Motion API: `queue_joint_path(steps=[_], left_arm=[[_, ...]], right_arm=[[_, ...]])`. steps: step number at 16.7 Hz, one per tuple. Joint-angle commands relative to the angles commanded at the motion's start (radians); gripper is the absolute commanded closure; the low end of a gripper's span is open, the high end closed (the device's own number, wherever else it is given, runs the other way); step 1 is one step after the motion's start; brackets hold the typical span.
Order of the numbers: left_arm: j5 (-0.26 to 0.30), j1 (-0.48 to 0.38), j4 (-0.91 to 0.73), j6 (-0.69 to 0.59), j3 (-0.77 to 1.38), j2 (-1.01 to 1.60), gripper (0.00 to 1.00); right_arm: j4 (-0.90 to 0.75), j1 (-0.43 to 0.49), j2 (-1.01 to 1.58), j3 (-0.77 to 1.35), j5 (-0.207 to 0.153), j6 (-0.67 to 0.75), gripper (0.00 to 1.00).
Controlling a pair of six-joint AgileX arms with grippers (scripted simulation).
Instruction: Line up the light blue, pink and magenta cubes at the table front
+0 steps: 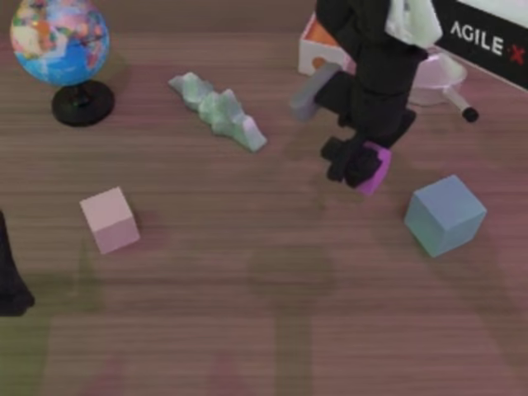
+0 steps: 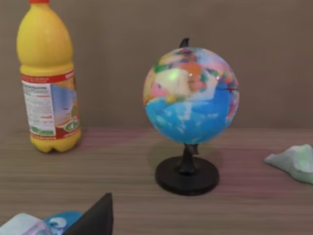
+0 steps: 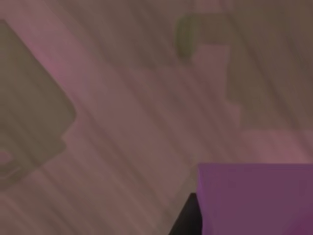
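Right gripper (image 1: 356,165) pinching magenta cube (image 1: 376,167), fingers dark against its side (right wrist view: cube face fills corner, table (image 1: 264,330) beneath). Light blue cube (image 1: 445,214) lies at 4 o'clock from jaws, near. Pink cube (image 1: 110,219) far at 8 o'clock, nearer left gripper (image 1: 10,289), parked left edge, fingers unreadable.

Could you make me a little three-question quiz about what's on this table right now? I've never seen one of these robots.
1. True or false: the right hand is at the magenta cube.
2. Which cube lies nearest the top view's left edge: A light blue cube, B pink cube, C magenta?
3. Fill in: the round thing on a black stand at the back left is a ____.

Key: 1 true. 2 B. 3 globe.
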Motion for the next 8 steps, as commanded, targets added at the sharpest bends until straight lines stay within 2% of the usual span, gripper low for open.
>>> queue_joint_path(steps=[4, 8], left_arm=[[0.000, 0.000, 0.000, 0.000, 0.000, 0.000, 0.00], [0.000, 0.000, 0.000, 0.000, 0.000, 0.000, 0.00]], right_arm=[[0.045, 0.051, -0.126, -0.153, -0.003, -0.082, 1.00], [0.102, 0.132, -0.311, -0.448, -0.009, -0.211, 1.00]])
